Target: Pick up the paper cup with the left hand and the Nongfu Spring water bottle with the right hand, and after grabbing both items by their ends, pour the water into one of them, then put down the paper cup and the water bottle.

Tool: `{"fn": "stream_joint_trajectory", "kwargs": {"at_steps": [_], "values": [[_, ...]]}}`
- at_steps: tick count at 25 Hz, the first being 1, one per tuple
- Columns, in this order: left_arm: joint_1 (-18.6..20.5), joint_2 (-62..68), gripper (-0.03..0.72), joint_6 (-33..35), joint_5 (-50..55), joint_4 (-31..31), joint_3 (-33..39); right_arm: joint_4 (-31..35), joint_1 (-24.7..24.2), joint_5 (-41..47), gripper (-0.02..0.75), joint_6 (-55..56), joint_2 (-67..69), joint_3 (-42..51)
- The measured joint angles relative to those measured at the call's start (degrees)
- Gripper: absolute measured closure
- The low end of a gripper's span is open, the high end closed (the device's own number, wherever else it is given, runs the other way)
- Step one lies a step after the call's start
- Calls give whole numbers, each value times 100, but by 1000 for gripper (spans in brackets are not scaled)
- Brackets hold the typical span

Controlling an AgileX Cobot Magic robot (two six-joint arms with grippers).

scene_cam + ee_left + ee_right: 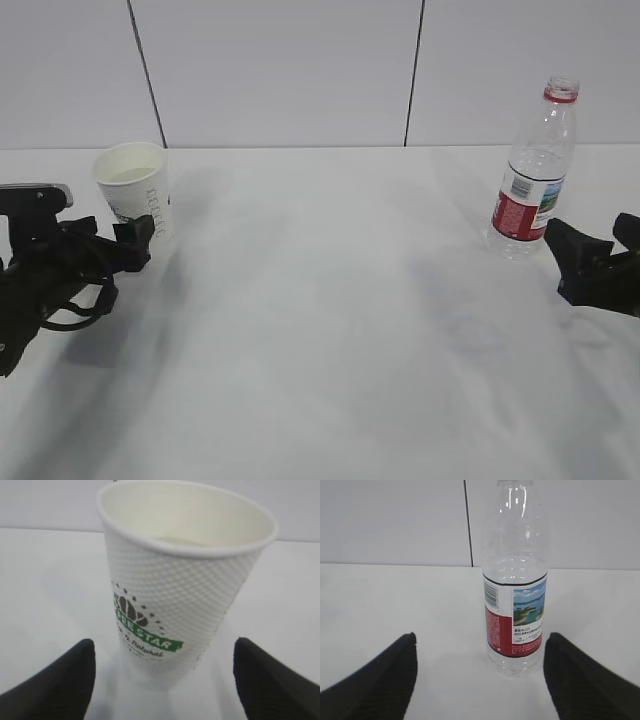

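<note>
We find the paper cup [135, 192] standing upright on the bench [320, 340] at the far left, with a pale liquid, apparently the water [131, 174], visible inside near the rim. The Nongfu Spring water bottle [535, 170] stands upright and uncapped at the far right, well apart from the cup; it looks largely empty, though we cannot tell its exact level.

The left hand [162, 680] faces the cup with its gripper spread wide and holding nothing; in the left wrist view the cup's base sits between the two fingers [60, 680], clear of both. The right hand [480, 680] is likewise wide open and empty, its fingertips short of the bottle's lower body without contact.

Our judgement: both items are set down or not yet taken; the liquid in the cup suggests the pour is done and the step in hand is release and withdrawal. To do it well, we would draw each arm straight back along its own line, keeping the fingers spread so neither clips a wall. The cup is the greater risk: full, light-walled and tapered, a glancing touch near its base could tip or spill it. The empty bottle topples easily too.
</note>
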Motion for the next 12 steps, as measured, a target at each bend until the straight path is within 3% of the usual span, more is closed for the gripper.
{"fn": "stream_joint_trajectory", "kwargs": {"at_steps": [12], "values": [[0,-1246,67,0,-9,-3,888,0,0,0,145,-10,0,0]]}}
